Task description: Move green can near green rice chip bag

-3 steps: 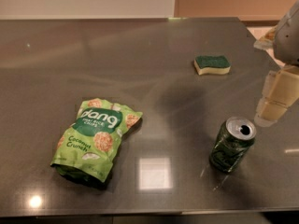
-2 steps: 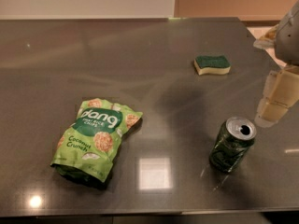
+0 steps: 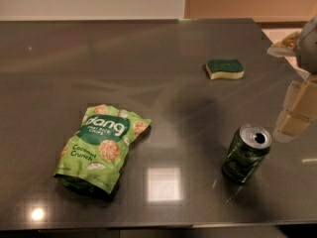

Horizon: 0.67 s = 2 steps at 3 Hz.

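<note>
The green can (image 3: 246,153) stands upright on the dark table at the front right, its silver top open. The green rice chip bag (image 3: 101,148) lies flat at the front left, well apart from the can. My gripper (image 3: 296,110) hangs at the right edge of the camera view, just right of the can and a little above and behind it, not touching it. Part of the gripper is cut off by the frame edge.
A green-topped sponge (image 3: 225,68) lies at the back right of the dark table (image 3: 148,83). The table's front edge runs along the bottom of the view, its right edge under the arm.
</note>
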Each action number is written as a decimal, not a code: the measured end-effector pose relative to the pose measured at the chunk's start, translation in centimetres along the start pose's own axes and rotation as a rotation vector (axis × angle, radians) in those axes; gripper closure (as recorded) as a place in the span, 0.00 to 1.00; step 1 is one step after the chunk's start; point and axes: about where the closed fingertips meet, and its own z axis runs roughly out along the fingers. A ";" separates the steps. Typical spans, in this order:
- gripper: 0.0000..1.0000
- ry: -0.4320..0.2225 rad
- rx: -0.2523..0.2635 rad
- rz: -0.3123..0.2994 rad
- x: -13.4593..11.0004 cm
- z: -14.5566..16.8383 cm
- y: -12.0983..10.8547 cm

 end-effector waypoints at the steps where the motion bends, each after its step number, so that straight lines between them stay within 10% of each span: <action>1: 0.00 -0.057 -0.027 -0.019 -0.1 0.5 1.1; 2: 0.00 -0.134 -0.083 -0.073 -0.5 1.9 3.4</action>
